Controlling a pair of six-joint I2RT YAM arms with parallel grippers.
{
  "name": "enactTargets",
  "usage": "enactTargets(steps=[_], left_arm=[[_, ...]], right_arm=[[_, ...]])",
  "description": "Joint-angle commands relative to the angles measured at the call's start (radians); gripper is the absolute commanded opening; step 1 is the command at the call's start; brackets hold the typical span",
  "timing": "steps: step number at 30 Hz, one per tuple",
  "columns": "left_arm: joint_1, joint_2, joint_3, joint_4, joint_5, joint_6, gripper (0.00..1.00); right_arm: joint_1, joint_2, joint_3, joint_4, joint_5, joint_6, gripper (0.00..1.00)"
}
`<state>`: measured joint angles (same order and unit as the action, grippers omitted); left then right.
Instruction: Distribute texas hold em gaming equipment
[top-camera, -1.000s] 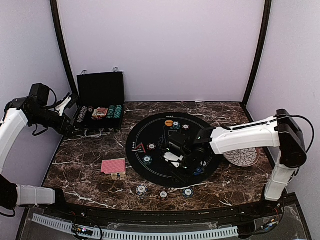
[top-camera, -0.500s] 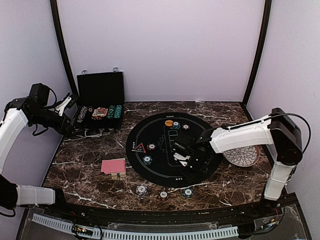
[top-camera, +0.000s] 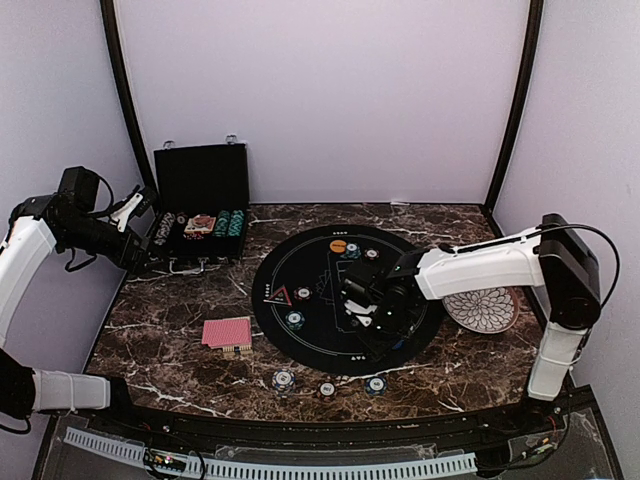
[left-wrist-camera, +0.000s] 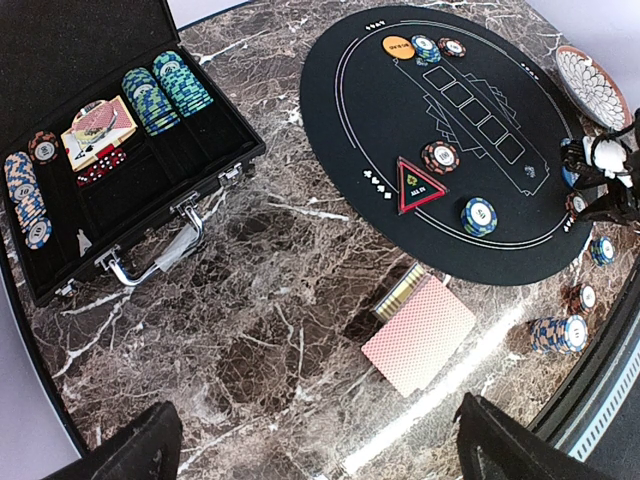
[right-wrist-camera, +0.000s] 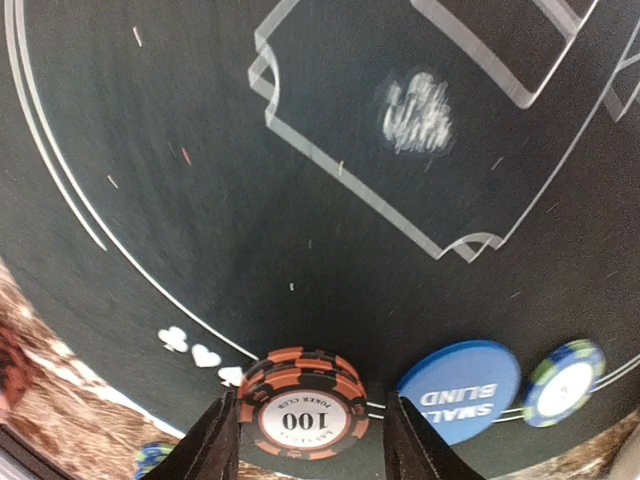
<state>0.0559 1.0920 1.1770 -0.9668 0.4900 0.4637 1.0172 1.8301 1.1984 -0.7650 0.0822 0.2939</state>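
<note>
Right pincer (right-wrist-camera: 308, 430) straddles a short stack of orange-and-black striped round poker chips (right-wrist-camera: 303, 405) marked 100; whether it clamps them I cannot tell. A round blue small-blind disc (right-wrist-camera: 460, 388) lies just beside the pincer: a loose hold could topple chips onto it

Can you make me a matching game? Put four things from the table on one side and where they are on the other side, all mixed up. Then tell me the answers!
Things
1. chip stack marked 100
2. red-backed cards
3. teal chips
4. white plate

Places
A. inside the black case
B. on the marble table, left of the black mat
C. just right of the mat
D. on the mat, between the fingers of the right gripper

Pairs: 1-D, 2-B, 3-A, 4-C
</note>
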Motion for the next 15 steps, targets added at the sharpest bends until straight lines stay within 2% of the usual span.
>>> enactTargets(steps=[1, 5, 15], left_arm=[[-0.005, -0.003, -0.011, 0.007, 0.015, 0.006, 0.99], [-0.004, -0.003, -0.010, 0.007, 0.015, 0.006, 0.99], [-0.004, -0.006, -0.008, 0.005, 0.012, 0.007, 0.99]], right_arm=[[-0.007, -0.024, 0.110, -0.054, 0.036, 0.002, 0.49], [0.010, -0.047, 0.192, -0.079, 0.013, -0.006, 0.51], [0.205, 0.045, 0.378, -0.065, -0.109, -0.065, 0.78]])
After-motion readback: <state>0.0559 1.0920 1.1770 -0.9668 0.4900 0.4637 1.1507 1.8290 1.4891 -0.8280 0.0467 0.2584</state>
